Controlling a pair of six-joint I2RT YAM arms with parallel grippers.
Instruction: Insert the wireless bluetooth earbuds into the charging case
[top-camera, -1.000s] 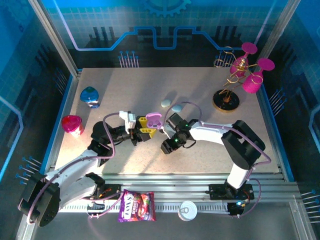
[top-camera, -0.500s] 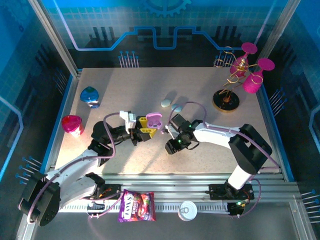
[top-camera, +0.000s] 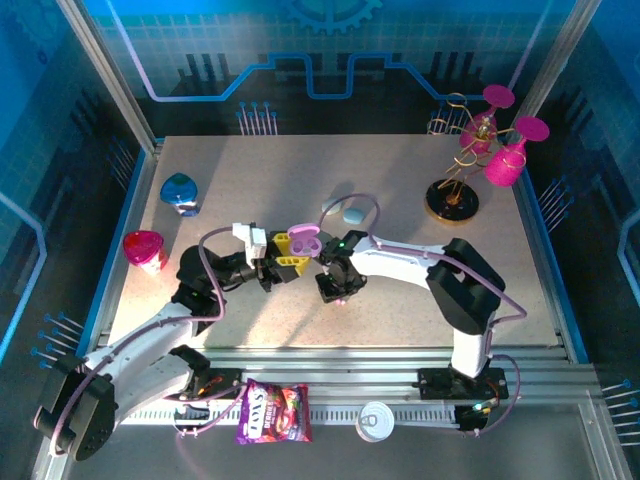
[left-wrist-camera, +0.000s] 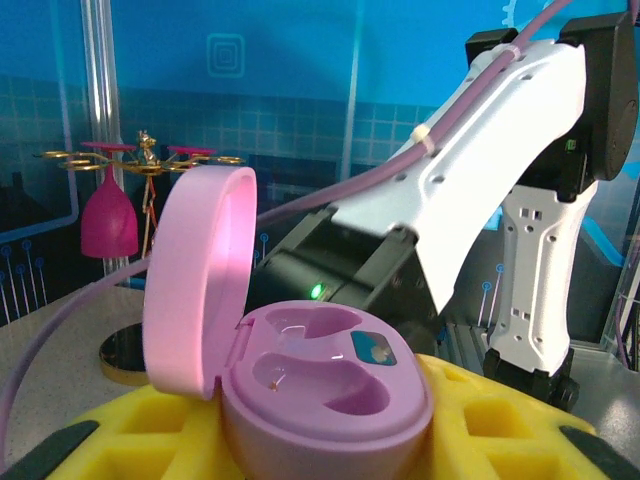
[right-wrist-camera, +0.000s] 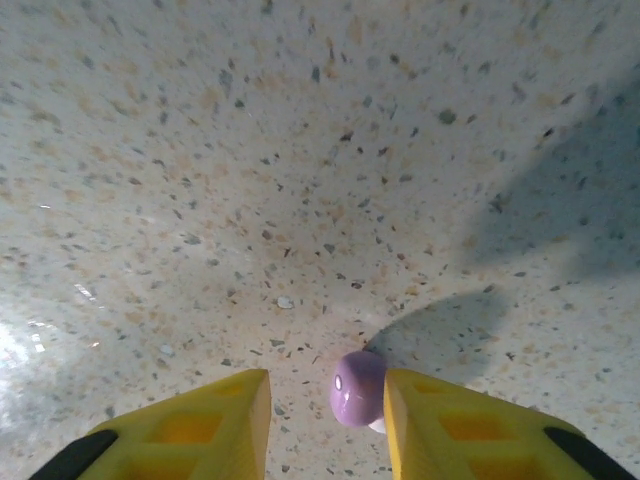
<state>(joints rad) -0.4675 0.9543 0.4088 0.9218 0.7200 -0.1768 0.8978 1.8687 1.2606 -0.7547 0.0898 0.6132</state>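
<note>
While left fingers (left-wrist-camera: 150, 440) clamp the open case (left-wrist-camera: 330, 400), centre part-open right fingers (right-wrist-camera: 190, 425) around the earbud (right-wrist-camera: 356, 388) hugging one finger.

Speckled beige desk (top-camera: 300, 175) w/ blue edge trim, brightly lit. Blue circuit-print walls (top-camera: 330, 60) on 3 sides; aluminium rail (top-camera: 560, 385) at near edge.

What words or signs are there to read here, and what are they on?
On the snack bag: big white letters, too blurred to read.
On the back wall: a gear sign, no words.
On the charging case: no writing at all.
</note>
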